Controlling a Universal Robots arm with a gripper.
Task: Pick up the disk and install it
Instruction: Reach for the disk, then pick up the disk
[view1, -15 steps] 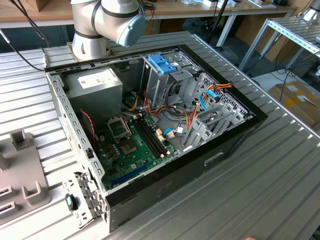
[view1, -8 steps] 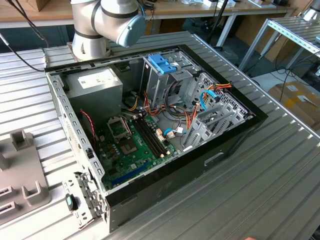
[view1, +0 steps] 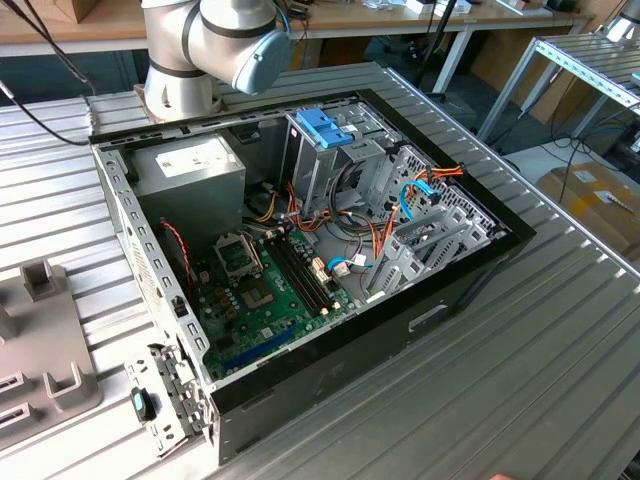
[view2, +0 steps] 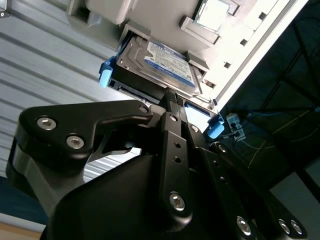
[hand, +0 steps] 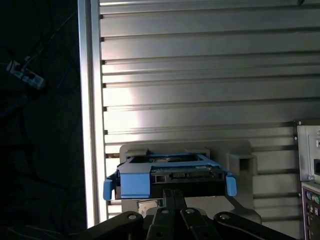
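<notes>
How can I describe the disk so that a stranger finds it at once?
On the ribbed metal table stands a pale grey holder. The disk stands upright in it: a silver-grey slab with a white-and-blue label, the only thing there framed by light-blue plastic rails.

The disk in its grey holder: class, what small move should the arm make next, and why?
Probably a short, straight advance onto the disk: the gripper sits centred at its near edge, midway along the blue rail, and the disk stands in the grey holder on the ribbed table. Contact cannot be judged.
</notes>
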